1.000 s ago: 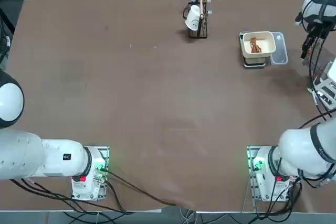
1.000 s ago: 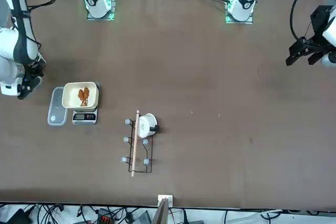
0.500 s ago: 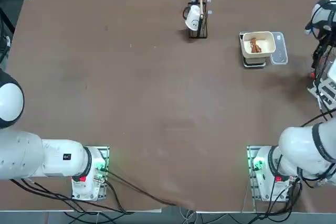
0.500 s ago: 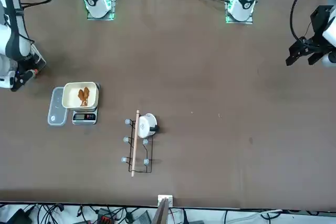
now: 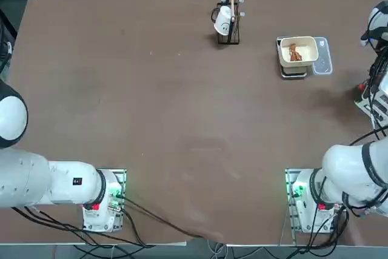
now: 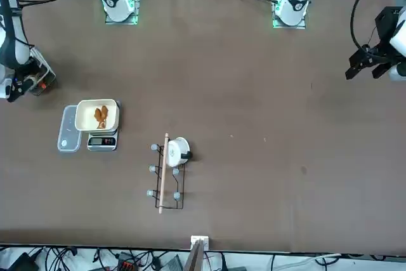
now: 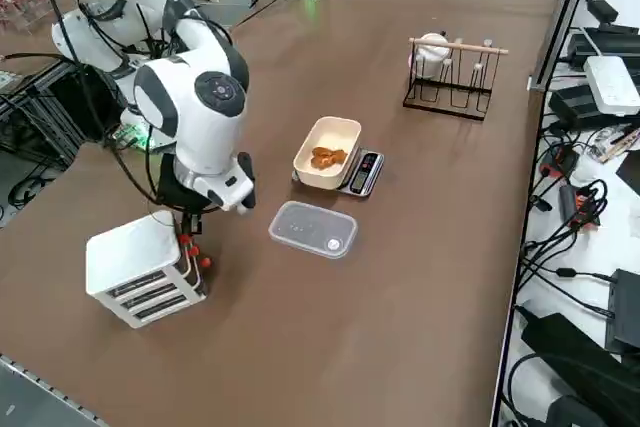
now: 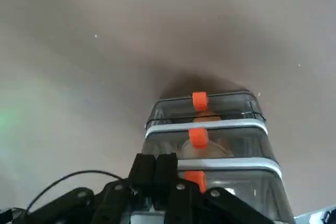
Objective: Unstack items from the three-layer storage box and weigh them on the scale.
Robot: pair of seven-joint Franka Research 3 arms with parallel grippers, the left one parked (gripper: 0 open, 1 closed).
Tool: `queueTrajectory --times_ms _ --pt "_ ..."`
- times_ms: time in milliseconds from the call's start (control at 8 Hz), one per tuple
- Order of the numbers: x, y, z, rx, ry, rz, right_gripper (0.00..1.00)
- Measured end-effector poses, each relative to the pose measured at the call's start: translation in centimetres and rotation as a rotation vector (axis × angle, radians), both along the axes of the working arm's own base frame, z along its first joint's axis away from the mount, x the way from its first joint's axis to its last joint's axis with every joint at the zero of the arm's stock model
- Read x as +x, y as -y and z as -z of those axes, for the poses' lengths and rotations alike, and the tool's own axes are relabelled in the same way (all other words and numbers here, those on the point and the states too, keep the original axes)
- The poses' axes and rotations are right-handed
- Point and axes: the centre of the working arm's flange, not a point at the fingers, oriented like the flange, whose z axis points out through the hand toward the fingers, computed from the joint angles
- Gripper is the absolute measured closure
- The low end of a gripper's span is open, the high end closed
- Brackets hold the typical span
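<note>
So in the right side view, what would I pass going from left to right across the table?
The storage box, then the clear lid, then the black wire rack.

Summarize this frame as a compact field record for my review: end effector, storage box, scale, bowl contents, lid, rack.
end effector: right end effector, shut, at the storage box's drawer side
storage box: three-layer storage box, upright, orange tabs on its drawers
scale: scale, under the cream bowl
bowl contents: reddish-brown pieces
lid: clear lid, flat on the table beside the scale
rack: black wire rack, holding a white cup
</note>
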Motion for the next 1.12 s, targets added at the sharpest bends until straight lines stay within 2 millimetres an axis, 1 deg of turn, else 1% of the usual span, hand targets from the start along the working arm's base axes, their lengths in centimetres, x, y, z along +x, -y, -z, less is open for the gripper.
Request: queueTrajectory --times_ms 250,500,625,750,875,1000,1125 --pt "0.0 0.0 -0.4 -0.002 -0.001 0.001 0.98" --pt "0.2 -0.6 -1.1 0.003 0.008 0.004 0.94" --pt "0.9 -1.6 -1.5 0.018 0.03 0.004 0.8" --pt "2.2 -3.2 -1.7 0.019 0.06 -0.001 0.6" --pt "3.2 -4.5 -1.4 0.0 0.082 -0.017 0.39" --pt "3.8 -4.9 -0.4 -0.032 0.077 -0.057 0.29" --pt "3.9 -4.6 1.2 -0.071 0.062 -0.099 0.3"
